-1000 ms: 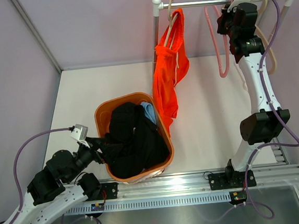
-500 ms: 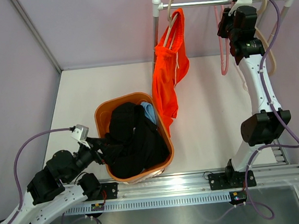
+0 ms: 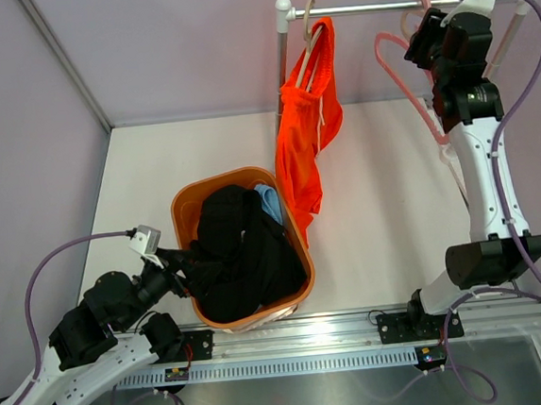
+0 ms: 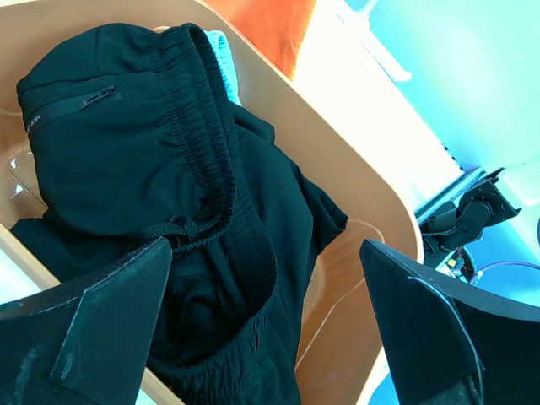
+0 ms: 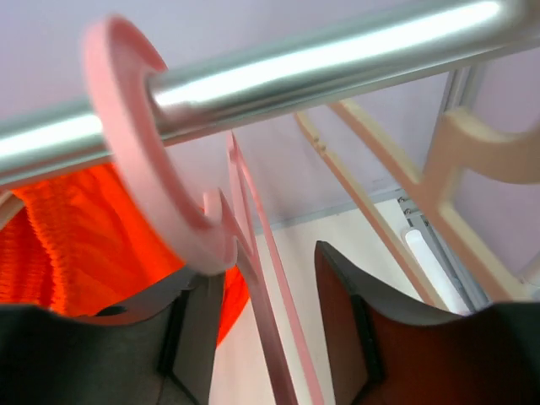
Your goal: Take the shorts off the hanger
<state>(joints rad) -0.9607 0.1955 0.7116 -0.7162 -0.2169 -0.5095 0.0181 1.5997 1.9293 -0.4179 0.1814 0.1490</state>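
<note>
Bright orange shorts (image 3: 306, 123) hang from a beige hanger (image 3: 309, 30) on the rail (image 3: 358, 7). Black shorts (image 3: 237, 257) fill the orange basket (image 3: 187, 205), and light blue shorts (image 3: 269, 201) peek out at its far side. My left gripper (image 3: 183, 267) stands open at the basket's near-left rim, just above the black shorts (image 4: 143, 160). An empty pink hanger (image 3: 400, 58) hooks over the rail (image 5: 337, 59). My right gripper (image 5: 268, 274) is open around the pink hanger (image 5: 261, 329), whose neck passes between the fingers close to the left one.
A bare beige hanger (image 5: 472, 152) hangs on the rail to the right of the pink one. The rack's white posts (image 3: 284, 31) stand at both ends of the rail. Grey walls close in the back and the left side.
My right gripper has opened and let go of the pink hanger, which now hangs by its hook on the rail. The right arm has shifted right. The left arm has not moved.
</note>
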